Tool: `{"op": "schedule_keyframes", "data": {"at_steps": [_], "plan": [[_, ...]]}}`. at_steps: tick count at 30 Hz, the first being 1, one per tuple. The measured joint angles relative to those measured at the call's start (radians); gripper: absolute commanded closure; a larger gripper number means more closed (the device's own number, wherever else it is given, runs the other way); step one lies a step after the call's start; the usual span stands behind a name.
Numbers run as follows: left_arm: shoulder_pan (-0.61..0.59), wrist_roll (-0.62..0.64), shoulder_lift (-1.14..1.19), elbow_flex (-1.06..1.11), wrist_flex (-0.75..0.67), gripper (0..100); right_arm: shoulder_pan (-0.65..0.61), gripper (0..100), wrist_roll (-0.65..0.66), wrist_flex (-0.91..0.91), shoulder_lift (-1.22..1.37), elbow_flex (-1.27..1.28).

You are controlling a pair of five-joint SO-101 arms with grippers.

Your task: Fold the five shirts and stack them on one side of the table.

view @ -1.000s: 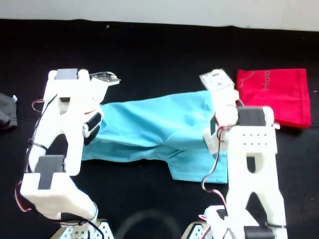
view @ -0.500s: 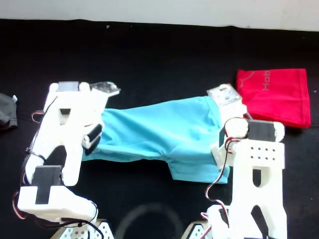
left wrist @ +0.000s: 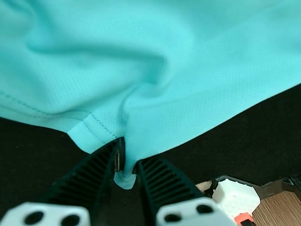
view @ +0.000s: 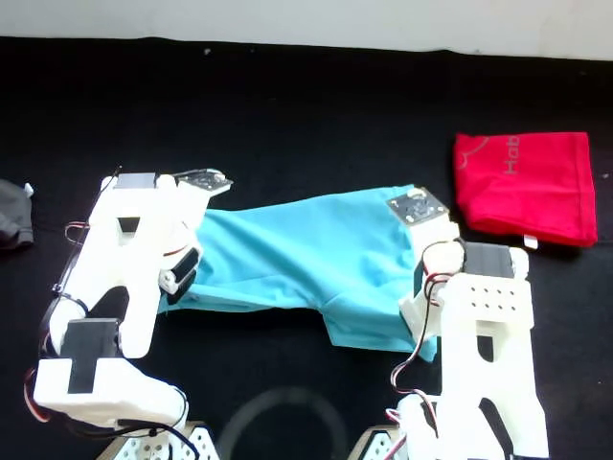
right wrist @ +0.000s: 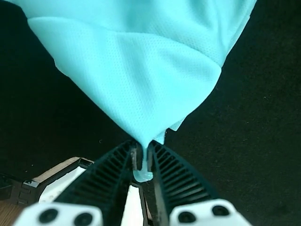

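Pinches a bunched hem of the teal shirt (left wrist: 155, 56) in the left tool (left wrist: 126, 162), narrowed onto the cloth; nips a pointed corner in the right tool (right wrist: 142, 157) likewise (a scrap pokes out behind the grip); holds the shirt spread between both arms over the black desk (view: 287, 115); farther off, just beside its right end, a folded red shirt (view: 525, 185) lying flat; at the left edge, a dark grey cloth (view: 13, 216).

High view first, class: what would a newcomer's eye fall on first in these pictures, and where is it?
A wide turquoise cloth shirt spreads across the middle of the black table, pinched at one end by the left gripper and at the other by the right gripper. A folded bright red shirt lies flat at the table's right side, near the turquoise one.
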Motion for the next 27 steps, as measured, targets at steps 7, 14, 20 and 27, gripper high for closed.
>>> {"op": "schedule_keyframes", "data": {"at_steps": [7, 14, 20, 27], "plan": [[-0.037, -0.021, 0.0, -0.074, 0.083, 84, -0.002, 78.3, 0.002, 0.081, -0.002, -0.141], [-0.14, -0.034, 0.0, -0.362, 0.186, 87, -0.014, 86.8, -0.026, -0.052, -0.003, -0.267], [-0.129, 0.035, 0.0, -0.422, 0.121, 100, -0.084, 97.1, -0.115, -0.31, 0.069, -0.227], [-0.051, 0.173, 0.196, -0.414, -0.089, 99, -0.133, 97.2, -0.124, -0.466, 0.416, -0.288]]}}
